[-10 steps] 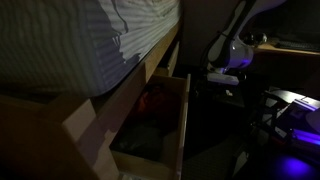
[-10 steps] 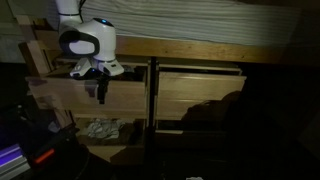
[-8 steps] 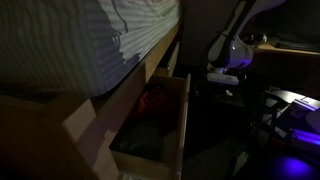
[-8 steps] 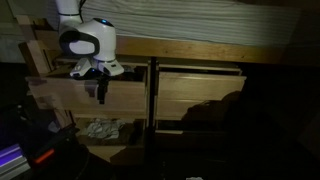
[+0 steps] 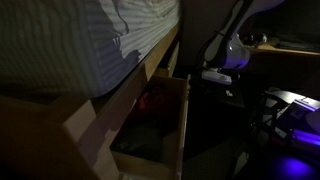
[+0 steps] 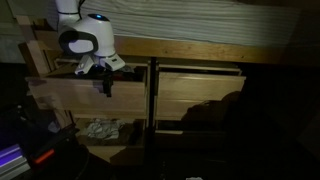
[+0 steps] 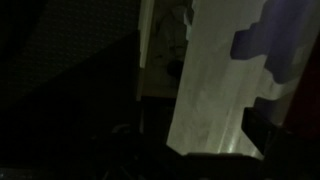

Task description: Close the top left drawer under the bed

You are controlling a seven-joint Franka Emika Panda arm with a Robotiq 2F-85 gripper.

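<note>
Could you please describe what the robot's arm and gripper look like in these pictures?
The arm is white with smooth, rounded segments; its bulbous wrist housing is white around a dark oval face. The gripper below it is white and angular, with black fingers. The dim light hides any cables or markings.

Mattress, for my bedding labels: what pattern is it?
The mattress has fine white-grey stripes, clearest in an exterior view.

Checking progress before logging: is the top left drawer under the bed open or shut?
Open: in an exterior view the top left drawer juts out from under the bed, its red contents exposed.
</note>
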